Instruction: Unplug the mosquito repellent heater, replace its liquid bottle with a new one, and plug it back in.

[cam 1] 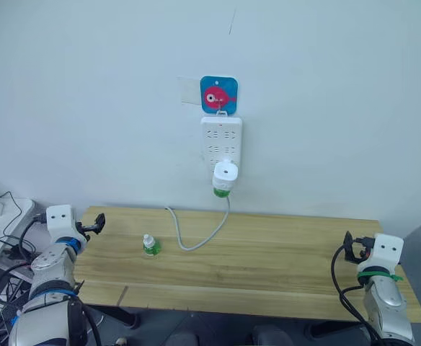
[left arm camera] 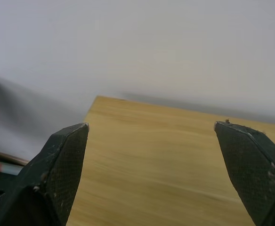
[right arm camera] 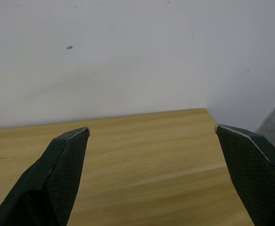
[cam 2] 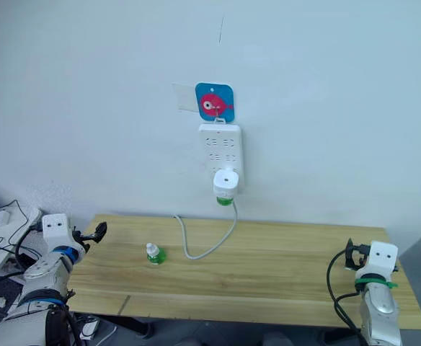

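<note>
Hanging on the pale wall above the far edge of the desk (cam 1: pixel 268 267), the mosquito repellent heater (cam 1: pixel 225 175) is plugged into the lowest sockets of a long white power strip (cam 1: pixel 220 140); it is a small rounded white plastic unit with a round hole in its top, and a liquid bottle (cam 1: pixel 222 192) with a green band sits screwed in beneath it. The strip hangs upright from a hook on a square blue plaque (cam 1: pixel 218 94) that bears a pink round fish-like figure; no writing on it can be read. From the strip's lower end a pale grey cable (cam 1: pixel 196 241) drops to the desk and curls across the wood toward 9 o'clock. On the desk, at about 7 o'clock from the heater and well apart from it, stands a second small bottle (cam 1: pixel 150 246), upright, with a whitish cap and green contents. The desk top is light wood with straight grain running along its length. The left pincer (cam 1: pixel 95 225) hovers over the desk's left end, at 9 o'clock from the small bottle, its textured black fingers (left arm camera: pixel 64 160) spread wide and empty. The right pincer (cam 1: pixel 349 245) sits at the desk's right end, likewise spread apart, holding nothing.
</note>
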Robot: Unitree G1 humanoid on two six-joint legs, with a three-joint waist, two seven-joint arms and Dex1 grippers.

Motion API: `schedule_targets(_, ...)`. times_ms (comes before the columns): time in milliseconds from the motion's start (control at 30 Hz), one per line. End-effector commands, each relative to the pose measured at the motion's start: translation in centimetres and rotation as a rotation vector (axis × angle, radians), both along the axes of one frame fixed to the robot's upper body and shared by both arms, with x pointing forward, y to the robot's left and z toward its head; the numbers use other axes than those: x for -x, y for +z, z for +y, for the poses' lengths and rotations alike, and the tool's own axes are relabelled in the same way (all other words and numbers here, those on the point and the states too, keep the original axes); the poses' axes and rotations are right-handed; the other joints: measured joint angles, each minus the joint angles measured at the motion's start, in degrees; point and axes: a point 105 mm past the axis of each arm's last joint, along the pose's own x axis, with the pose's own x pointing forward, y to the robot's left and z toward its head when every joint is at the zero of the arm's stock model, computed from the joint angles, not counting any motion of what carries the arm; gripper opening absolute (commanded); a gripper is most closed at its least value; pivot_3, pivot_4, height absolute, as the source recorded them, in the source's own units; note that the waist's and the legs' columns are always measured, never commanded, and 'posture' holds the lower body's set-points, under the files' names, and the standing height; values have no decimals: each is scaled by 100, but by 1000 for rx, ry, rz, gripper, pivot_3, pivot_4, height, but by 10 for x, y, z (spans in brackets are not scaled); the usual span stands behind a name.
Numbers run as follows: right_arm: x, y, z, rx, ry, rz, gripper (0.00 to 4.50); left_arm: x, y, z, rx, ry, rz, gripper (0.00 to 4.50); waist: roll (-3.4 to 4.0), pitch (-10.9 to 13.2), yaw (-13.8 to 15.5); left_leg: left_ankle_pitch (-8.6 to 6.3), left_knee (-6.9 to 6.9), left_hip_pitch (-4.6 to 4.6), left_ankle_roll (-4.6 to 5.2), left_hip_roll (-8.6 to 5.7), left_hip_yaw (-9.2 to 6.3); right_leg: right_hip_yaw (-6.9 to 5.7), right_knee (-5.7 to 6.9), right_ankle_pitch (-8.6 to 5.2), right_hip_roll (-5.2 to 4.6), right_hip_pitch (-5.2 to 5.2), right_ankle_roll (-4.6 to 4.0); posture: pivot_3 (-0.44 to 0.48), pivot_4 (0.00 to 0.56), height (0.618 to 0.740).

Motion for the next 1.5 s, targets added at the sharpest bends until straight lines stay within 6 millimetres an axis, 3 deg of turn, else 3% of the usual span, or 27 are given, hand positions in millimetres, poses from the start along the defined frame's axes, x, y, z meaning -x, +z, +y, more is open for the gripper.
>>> schedule_targets(33,-4,16,7,5,42,-58,4500,-3,24,6,40,-44,-92,4477,6,18,-3,0,0,0,0,0,0,0,0,0,0,0,0,69,83,740)
schedule_targets(200,-1,24,15,3,97,-82,4500,-5,50,-4,30,-226,-129,4477,15,63,-18,0,0,2,0,3,-1,-1,1,-2,2,1,-2,59,84,740)
schedule_targets(433,-7,61,45,14,334,-121,4500,-20,98,-65,-47,-612,-190,4477,42,150,-39,0,6,1,0,3,0,1,1,-2,0,5,-1,48,98,740)
schedule_targets(633,-11,96,87,-18,515,-174,4500,-39,138,-129,-49,-879,-250,4477,37,228,-58,1,11,-3,-1,5,-7,-6,3,-10,3,5,13,29,112,740)
schedule_targets(900,-14,129,156,-160,670,-238,4500,-53,161,-191,-31,-1151,-243,4477,27,324,-147,1,16,-9,-1,5,-9,-7,2,-8,4,2,10,0,127,740)
schedule_targets(1167,-8,140,181,-165,717,-245,4500,-72,166,-211,-53,-1247,-229,4477,3,448,-164,1,17,-36,0,3,-11,-6,-2,-1,6,-25,-2,-31,144,740)
schedule_targets(1267,-7,135,182,-148,717,-227,4500,-77,164,-214,-45,-1276,-221,3892,-15,500,-208,1,17,-37,0,3,-11,-7,-2,-1,6,-27,-2,-41,150,740)
schedule_targets(1367,-5,134,181,-152,705,-222,4500,-82,162,-219,-57,-1289,-208,2985,-25,544,-246,1,17,-48,0,4,-12,-9,-3,-1,6,-35,-2,-53,158,740)
schedule_targets(1500,-3,135,180,-155,697,-220,4500,-87,162,-226,-70,-1304,-205,2985,-33,600,-269,1,22,-87,-1,3,-16,-13,-1,0,6,-65,-2,-64,169,740)
